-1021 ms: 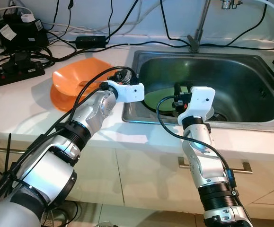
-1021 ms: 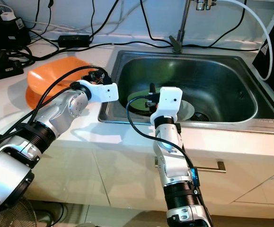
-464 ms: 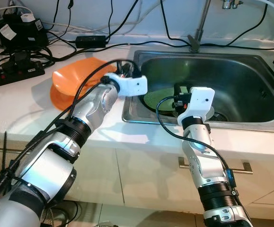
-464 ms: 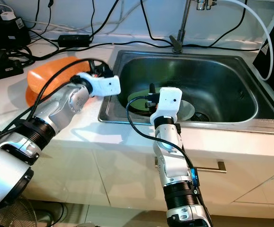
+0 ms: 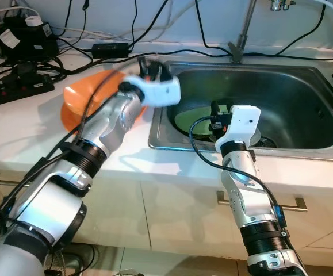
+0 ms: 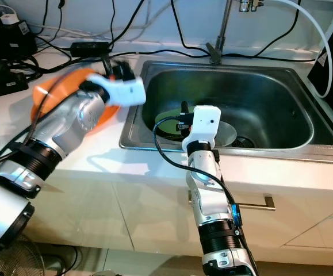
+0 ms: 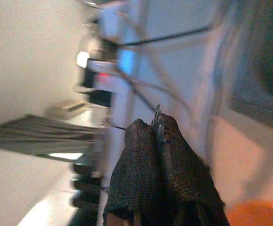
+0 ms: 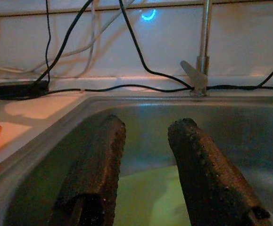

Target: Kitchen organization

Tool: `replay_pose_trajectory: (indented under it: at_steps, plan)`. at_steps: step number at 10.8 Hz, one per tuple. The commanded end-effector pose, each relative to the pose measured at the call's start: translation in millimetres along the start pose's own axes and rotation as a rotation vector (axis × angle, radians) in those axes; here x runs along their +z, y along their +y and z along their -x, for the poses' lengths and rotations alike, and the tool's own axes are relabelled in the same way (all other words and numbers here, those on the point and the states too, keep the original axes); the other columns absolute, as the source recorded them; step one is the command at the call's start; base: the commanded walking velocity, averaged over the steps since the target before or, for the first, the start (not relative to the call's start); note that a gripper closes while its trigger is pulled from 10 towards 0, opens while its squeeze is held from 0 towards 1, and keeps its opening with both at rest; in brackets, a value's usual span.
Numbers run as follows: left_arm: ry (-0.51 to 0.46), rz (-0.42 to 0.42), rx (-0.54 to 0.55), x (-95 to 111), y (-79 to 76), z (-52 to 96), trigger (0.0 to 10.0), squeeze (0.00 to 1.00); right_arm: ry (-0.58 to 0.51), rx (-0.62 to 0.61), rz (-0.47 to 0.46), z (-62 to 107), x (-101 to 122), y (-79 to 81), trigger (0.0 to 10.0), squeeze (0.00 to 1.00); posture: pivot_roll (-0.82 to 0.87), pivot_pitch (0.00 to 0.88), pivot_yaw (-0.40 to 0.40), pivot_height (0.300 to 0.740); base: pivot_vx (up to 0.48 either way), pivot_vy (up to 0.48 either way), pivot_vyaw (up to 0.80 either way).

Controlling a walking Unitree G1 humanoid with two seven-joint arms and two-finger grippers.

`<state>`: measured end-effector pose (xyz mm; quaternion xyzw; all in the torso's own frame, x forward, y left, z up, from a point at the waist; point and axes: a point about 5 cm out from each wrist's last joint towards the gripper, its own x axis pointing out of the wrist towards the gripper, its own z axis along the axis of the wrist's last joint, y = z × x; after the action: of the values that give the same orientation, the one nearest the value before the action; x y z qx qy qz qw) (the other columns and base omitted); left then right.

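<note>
Now left hand (image 7: 157, 136) is hanging blurred over the counter (image 5: 34, 129) at the sink's (image 5: 258, 80) left edge, fingers (image 7: 138, 165) pressed together with a thin bit of metal pinched between the tips, cannot tell what it is. Left arm is crossing in front of the orange bowl (image 5: 77, 98), which is lying tipped on its side on the counter just left of the sink. Right hand (image 8: 145, 141) is hovering above the sink near its front wall, fingers (image 8: 101, 160) spread apart and gripping nothing, pointing toward the faucet (image 8: 203, 44). Green plate (image 5: 192, 118) is lying flat on the sink floor right below and ahead of the right hand. Black cables (image 5: 154, 52) and a power strip (image 5: 11, 89) are sitting along the back of the counter by the wall
</note>
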<state>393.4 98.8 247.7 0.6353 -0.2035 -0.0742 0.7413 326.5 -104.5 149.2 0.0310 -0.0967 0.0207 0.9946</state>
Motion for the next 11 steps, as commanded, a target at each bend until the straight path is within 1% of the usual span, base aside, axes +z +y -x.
replay_pose_trajectory:
  at_steps: [1, 2, 3, 5, 6, 7, 8, 10, 11]
  plan:
    - [-0.019, 0.004, 0.121, -1.3, 20.7, 0.9, 10.0, 0.0, -0.017, 0.005, 0.003, -4.0, 4.3, 1.6, 10.0, 0.0, -0.05, 0.0, 0.023, 0.74, 0.0, 0.0, 0.0]
    - [-0.133, 0.063, 0.29, 12.1, 47.7, 5.8, 10.0, 0.0, -0.018, 0.004, 0.002, -4.2, 4.7, 1.1, 10.0, 0.0, -0.04, 0.0, 0.02, 0.74, 0.0, 0.0, 0.0]
    - [-0.193, 0.134, 0.332, 20.7, 52.1, 9.8, 10.0, 0.0, -0.018, 0.007, 0.002, -4.3, 4.7, 2.0, 10.0, 0.0, -0.04, 0.0, 0.02, 0.74, 0.0, 0.0, 0.0]
    - [-0.33, 0.255, 0.402, 41.5, 59.0, 22.2, 10.0, 0.0, -0.021, 0.015, 0.0, -2.9, 5.0, 4.3, 10.0, 0.0, -0.05, 0.0, 0.023, 0.74, 0.0, 0.0, 0.0]
    - [-0.41, 0.443, 0.415, 52.5, 65.0, 27.4, 10.0, 0.0, -0.024, 0.018, -0.004, -1.7, 5.1, 4.0, 10.0, 0.62, -0.05, 0.0, 0.025, 0.74, 0.0, 0.0, 0.0]
    - [-0.426, 0.56, 0.401, 55.0, 65.7, 28.4, 10.0, 0.0, -0.027, 0.021, -0.009, -1.3, 5.2, 4.0, 10.0, 1.0, -0.05, 0.0, 0.025, 0.74, 0.0, 0.0, 0.0]
    - [-0.392, 0.788, 0.344, 52.5, 57.1, 26.3, 10.0, 0.0, -0.051, 0.035, 0.001, -2.8, 11.7, 5.9, 10.0, 1.0, -0.06, 0.0, 0.025, 0.74, 0.0, 0.0, 0.0]
    - [-0.348, 1.015, 0.268, 49.8, 45.5, 24.1, 10.0, 0.0, -0.103, 0.097, 0.051, -6.5, 25.9, 9.5, 10.0, 1.0, -0.06, 0.0, 0.024, 0.74, 0.0, 0.0, 0.0]
    - [-0.335, 1.074, 0.245, 48.7, 41.5, 23.3, 10.0, 0.0, -0.126, 0.143, 0.074, -8.0, 33.2, 12.4, 10.0, 0.0, -0.07, 0.0, 0.024, 0.74, 0.0, 0.0, 0.0]
